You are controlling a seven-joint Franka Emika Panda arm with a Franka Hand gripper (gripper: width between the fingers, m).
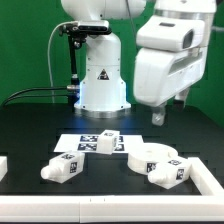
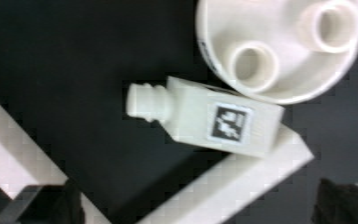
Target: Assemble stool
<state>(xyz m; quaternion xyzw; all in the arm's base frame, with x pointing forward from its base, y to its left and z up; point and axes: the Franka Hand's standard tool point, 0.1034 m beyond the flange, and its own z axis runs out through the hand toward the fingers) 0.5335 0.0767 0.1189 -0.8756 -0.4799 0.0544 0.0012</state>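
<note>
The round white seat lies on the black table at the exterior view's right, sockets up. One chunky white leg with a tag lies just in front of it. A second leg lies at the exterior view's left. My gripper hangs well above the seat, open and empty. In the wrist view the seat shows two round sockets. The tagged leg lies beside its rim, peg end pointing away from the seat. My gripper is open, its dark fingertips at the frame's edge.
The marker board lies flat in front of the robot base. A long white border rail runs along the table's front edge and also shows in the wrist view. Another rail piece sits at the exterior view's left.
</note>
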